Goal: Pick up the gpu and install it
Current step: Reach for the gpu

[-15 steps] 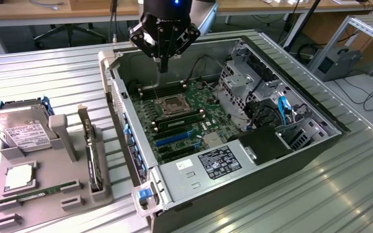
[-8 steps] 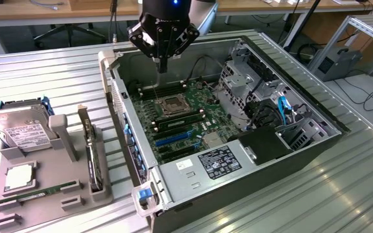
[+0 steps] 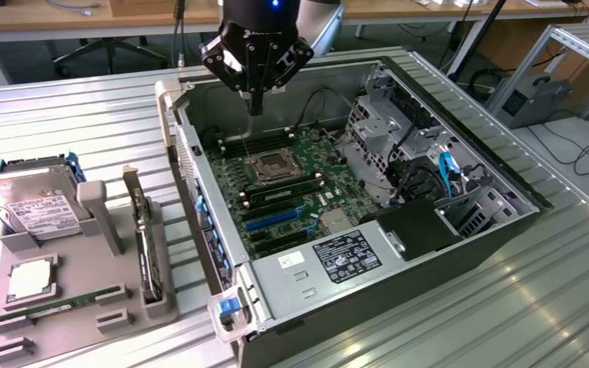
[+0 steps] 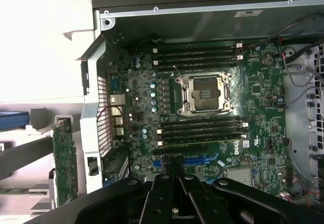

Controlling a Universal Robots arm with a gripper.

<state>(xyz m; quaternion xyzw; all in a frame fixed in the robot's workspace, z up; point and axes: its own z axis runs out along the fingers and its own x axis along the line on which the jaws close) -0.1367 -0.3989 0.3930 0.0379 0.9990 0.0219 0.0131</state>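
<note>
The gpu [image 3: 146,239] stands on its edge in a slot of the grey holder [image 3: 88,326] at the exterior view's left, outside the computer case. In the wrist view its green circuit board [image 4: 65,164] shows beside the case's rear wall. My gripper [image 3: 255,107] hangs above the open case [image 3: 499,201], over the far end of the motherboard [image 3: 297,170], well away from the gpu. Its black fingers are together and nothing is between them. In the wrist view the gripper [image 4: 174,172] points down at the motherboard.
The holder also carries a hard drive [image 3: 34,203] in a blue frame, a CPU chip [image 3: 31,280] and a RAM stick [image 3: 59,305]. Inside the case are the empty CPU socket [image 4: 205,93], drive cages [image 3: 382,146] and the power supply [image 3: 348,257]. The ribbed metal table [image 3: 540,307] surrounds everything.
</note>
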